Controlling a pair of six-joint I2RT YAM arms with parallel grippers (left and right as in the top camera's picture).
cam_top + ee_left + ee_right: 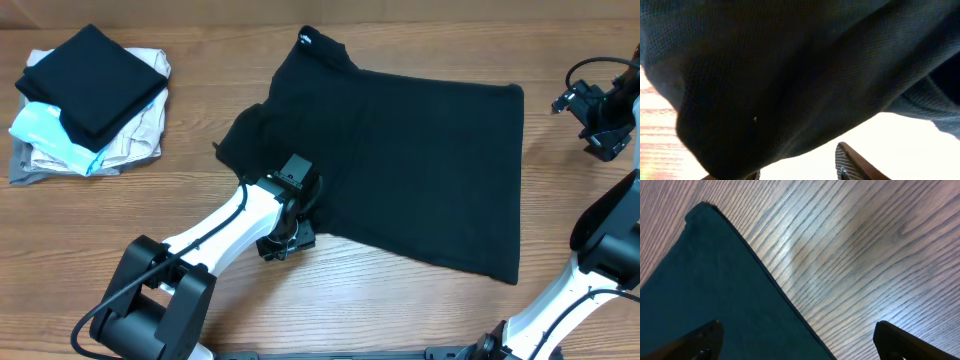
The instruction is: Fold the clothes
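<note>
I see the black shirt (420, 160) spread flat mid-table (90, 230), collar at 11 o'clock. My left gripper (290, 232) sits at its 7 o'clock hem, jaws apart, cloth draped over one finger and a gap before the other (855, 165). My right gripper (600, 135) hangs wide apart at 3 o'clock, off the cloth

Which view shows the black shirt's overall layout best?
The overhead view: the whole black shirt lies spread on the table, collar tag visible. The left wrist view shows only close-up dark fabric; the right wrist view shows just one edge and corner.
</note>
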